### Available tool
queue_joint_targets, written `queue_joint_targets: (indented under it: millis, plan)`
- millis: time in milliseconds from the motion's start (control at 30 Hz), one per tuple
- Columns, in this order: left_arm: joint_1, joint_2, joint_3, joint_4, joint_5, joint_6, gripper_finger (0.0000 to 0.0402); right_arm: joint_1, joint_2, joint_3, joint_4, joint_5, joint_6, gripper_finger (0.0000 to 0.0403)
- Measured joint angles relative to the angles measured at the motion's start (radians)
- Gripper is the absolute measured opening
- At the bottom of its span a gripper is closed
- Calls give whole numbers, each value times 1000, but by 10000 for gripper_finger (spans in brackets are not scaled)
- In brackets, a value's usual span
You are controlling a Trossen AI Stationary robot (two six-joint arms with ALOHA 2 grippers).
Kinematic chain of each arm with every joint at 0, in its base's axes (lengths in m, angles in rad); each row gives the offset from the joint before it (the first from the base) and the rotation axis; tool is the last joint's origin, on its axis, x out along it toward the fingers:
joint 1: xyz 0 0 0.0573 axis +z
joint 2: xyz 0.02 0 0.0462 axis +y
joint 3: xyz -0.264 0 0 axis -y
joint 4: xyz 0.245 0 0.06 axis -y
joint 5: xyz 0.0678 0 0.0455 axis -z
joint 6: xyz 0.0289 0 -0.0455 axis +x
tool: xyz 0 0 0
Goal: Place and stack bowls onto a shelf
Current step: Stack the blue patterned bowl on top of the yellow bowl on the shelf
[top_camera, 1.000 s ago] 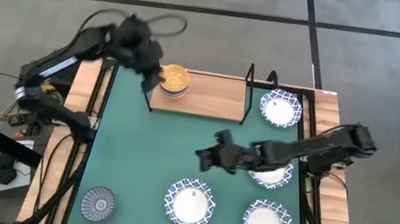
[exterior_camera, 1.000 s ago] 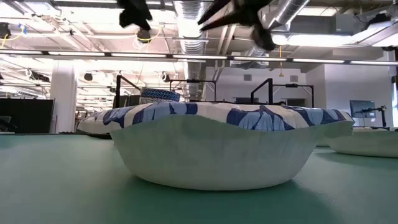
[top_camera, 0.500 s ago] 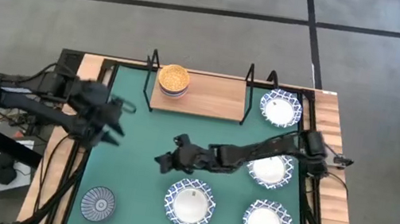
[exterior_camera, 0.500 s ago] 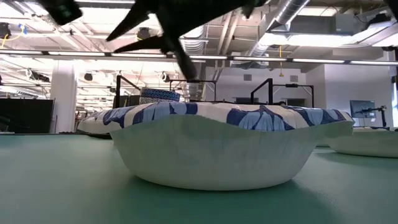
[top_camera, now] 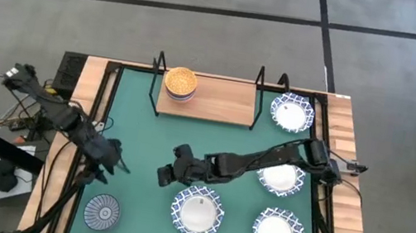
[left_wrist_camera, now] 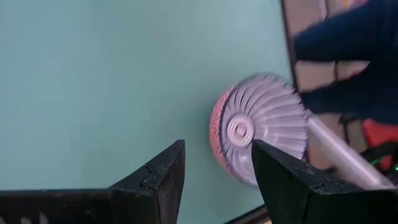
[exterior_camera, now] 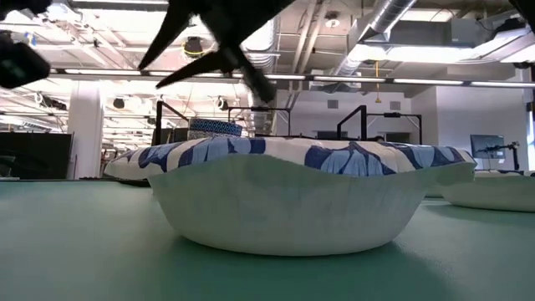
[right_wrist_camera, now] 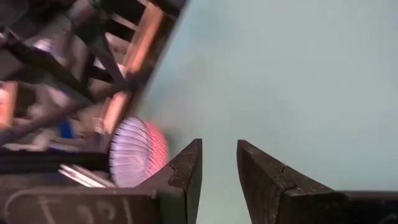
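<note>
Now your left gripper [top_camera: 111,156], fingers parted and empty, hovers just beyond the striped bowl [top_camera: 102,211] at the mat's near-left corner. Next, lower over its rim; your right gripper [top_camera: 167,174] is released, mid-mat.

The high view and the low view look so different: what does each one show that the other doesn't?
Only the high view shows the whole green mat, the shelf with a yellow bowl on it, the striped bowl, and the left gripper beside it. Only the low view shows the room's ceiling pipes and lights behind the table. Both show the white blue-rimmed bowl and the right gripper open, hanging above the mat.
</note>
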Motion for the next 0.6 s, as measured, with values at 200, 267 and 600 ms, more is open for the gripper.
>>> queue_joint_targets:
  millis: [200, 267, 600]
  plan:
    - [-128, 52, -59, 45, -49, -34, 169, 57, -27, 2, -113, 63, 27, 128]
    - [-161, 64, -77, 78, -68, -47, 169, 67, -31, 4, -131, 65, 35, 128]
    - [-206, 157, -129, 249, -122, -97, 169, 74, -39, 4, -129, 73, 74, 128]
